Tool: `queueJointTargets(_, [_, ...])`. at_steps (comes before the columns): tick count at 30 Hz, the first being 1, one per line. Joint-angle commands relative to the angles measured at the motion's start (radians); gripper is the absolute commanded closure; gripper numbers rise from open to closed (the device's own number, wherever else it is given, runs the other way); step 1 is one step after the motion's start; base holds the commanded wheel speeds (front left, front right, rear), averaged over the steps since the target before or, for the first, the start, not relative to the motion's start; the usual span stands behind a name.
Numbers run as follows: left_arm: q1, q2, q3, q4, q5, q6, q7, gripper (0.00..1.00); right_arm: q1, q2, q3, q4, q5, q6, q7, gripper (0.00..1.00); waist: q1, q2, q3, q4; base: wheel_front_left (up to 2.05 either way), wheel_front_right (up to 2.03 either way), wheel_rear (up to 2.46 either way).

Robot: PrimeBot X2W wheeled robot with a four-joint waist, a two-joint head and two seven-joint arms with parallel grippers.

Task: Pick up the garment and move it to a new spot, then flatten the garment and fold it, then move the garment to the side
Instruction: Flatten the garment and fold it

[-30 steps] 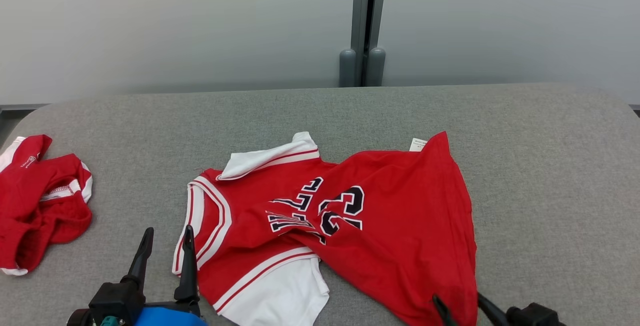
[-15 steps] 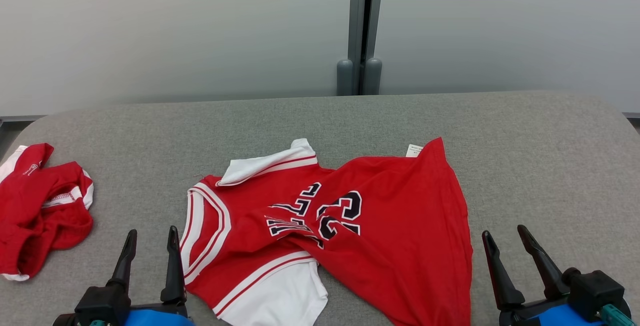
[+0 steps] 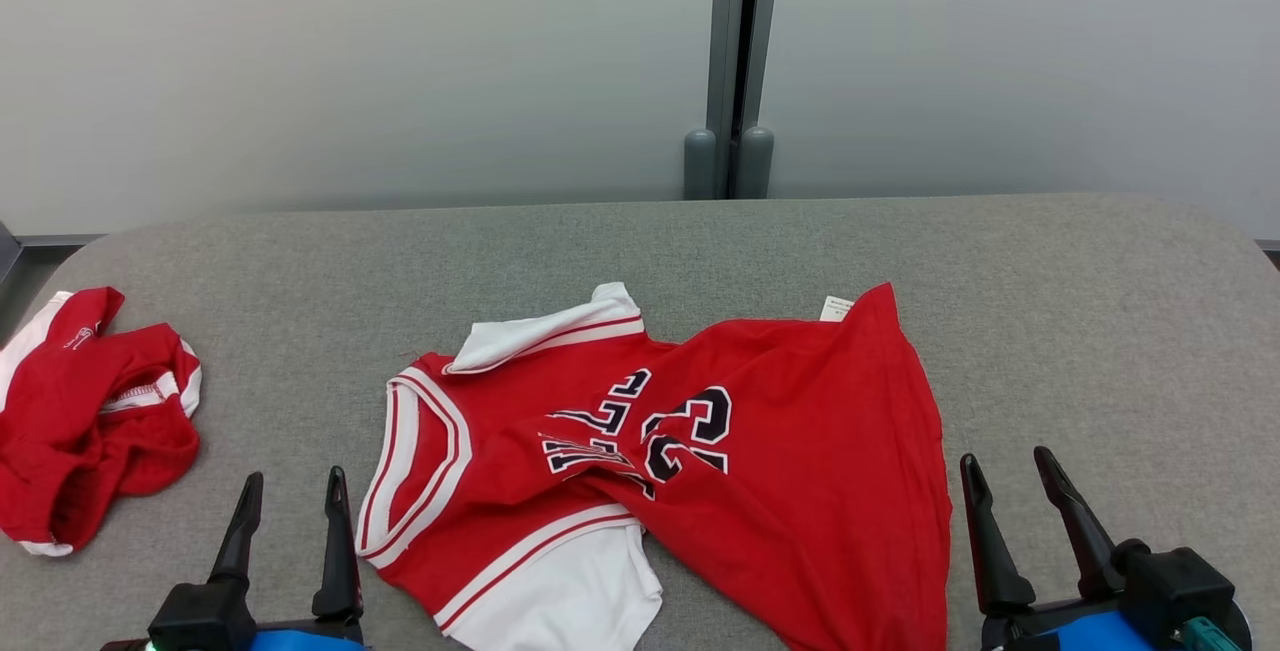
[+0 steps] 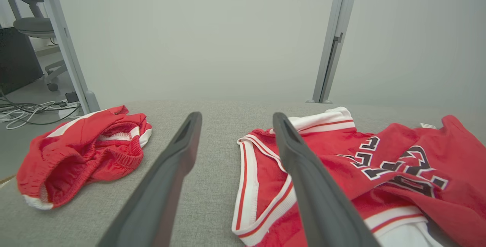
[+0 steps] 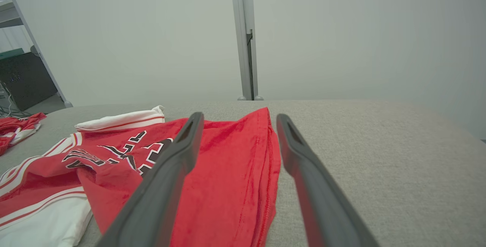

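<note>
The red jersey (image 3: 760, 451) lies rumpled mid-frame on the grey worktop (image 3: 1100, 331). The left claw (image 3: 293, 477), spread and empty, sits lower left just beside its white-trimmed edge. The right claw (image 3: 1005, 458), likewise spread, sits lower right beside its hem.

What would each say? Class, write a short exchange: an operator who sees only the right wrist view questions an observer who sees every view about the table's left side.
Operator: Where are the left jaws?
Observer: Open, holding nothing, just left of the jersey's neck trim.
Operator: A red scrap shows at my left edge. What is it?
Observer: Crumpled shorts, lying apart from the jersey at the table's left end.
</note>
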Motion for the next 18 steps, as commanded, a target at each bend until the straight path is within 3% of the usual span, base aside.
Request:
queueJointTargets(1, [0.004, 0.0, 0.002, 0.002, 0.007, 0.006, -0.004, 0.0, 0.011, 0.006, -0.003, -0.005, -0.007, 0.0, -0.003, 0.0, 0.0, 0.0, 0.0, -0.001, 0.0, 0.0, 0.0])
queueJointTargets(18, [0.003, 0.0, 0.001, 0.014, 0.02, 0.02, -0.004, 0.0, 0.008, 0.012, -0.001, 0.017, -0.022, 0.0, -0.002, 0.0, 0.0, 0.0, -0.004, -0.001, 0.0, 0.0, 0.0])
